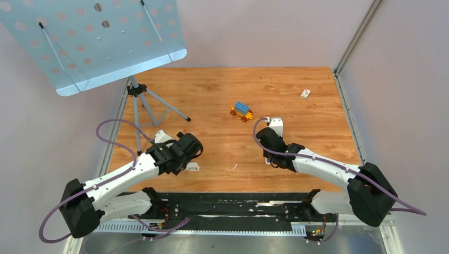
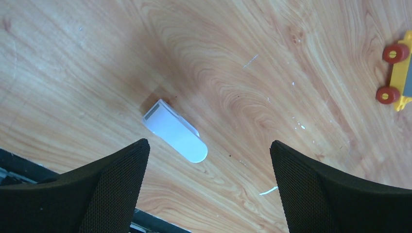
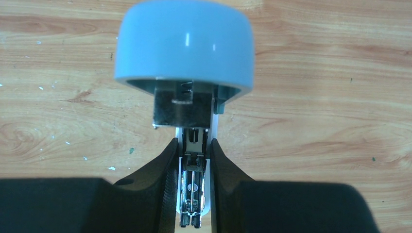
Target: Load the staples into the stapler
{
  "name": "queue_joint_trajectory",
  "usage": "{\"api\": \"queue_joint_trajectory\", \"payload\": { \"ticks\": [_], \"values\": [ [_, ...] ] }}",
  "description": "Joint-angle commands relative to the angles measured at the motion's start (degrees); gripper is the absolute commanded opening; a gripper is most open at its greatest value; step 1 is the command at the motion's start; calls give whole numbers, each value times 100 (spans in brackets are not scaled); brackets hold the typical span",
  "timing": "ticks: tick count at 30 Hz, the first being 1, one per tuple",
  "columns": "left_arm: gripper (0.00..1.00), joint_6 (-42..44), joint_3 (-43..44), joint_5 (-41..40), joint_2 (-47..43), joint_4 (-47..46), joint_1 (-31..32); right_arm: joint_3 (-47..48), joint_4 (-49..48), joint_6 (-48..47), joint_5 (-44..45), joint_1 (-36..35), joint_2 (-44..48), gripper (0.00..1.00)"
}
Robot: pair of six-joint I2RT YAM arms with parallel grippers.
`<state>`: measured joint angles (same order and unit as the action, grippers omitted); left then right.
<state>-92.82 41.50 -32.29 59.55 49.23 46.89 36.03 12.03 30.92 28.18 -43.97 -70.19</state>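
Forward over the counter (image 2: 97, 58) my left arm reached, its left tool (image 2: 209, 144) spread above a small white piece (image 2: 175, 130). My right tool (image 3: 193, 145) pinched the stapler (image 3: 184, 43) by its metal channel, blue top standing open.

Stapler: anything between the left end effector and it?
Nothing visible: bare table between the open left end effector and the stapler in the right end effector; the toy car sits off that line, farther back.

Worktop (image 1: 222, 90): wood with a satin sheen, visible grain, fine white scuffs. Stapler (image 3: 184, 48): glossy pale-blue plastic cap over bright bare-metal magazine. Left claw (image 2: 209, 144) fingers (image 2: 111, 189): matt black, finely meshed texture. White tab (image 2: 175, 132): smooth matt plastic. Toy car (image 2: 401, 73): smooth yellow and red plastic.
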Motion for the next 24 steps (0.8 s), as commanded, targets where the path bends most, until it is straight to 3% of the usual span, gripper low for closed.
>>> {"api": "queue_joint_trajectory", "payload": {
  "ticks": [1,11,24],
  "values": [
    [94,-858,-230,-27,-326,253,-49,-221,-129,277,56,162,-18,14],
    [87,-1761,-531,277,-396,346,-55,-394,-267,471,-27,186,-243,18],
    [84,-2424,-627,681,-200,507,-58,-325,88,515,-119,185,169,37]
  ]
}}
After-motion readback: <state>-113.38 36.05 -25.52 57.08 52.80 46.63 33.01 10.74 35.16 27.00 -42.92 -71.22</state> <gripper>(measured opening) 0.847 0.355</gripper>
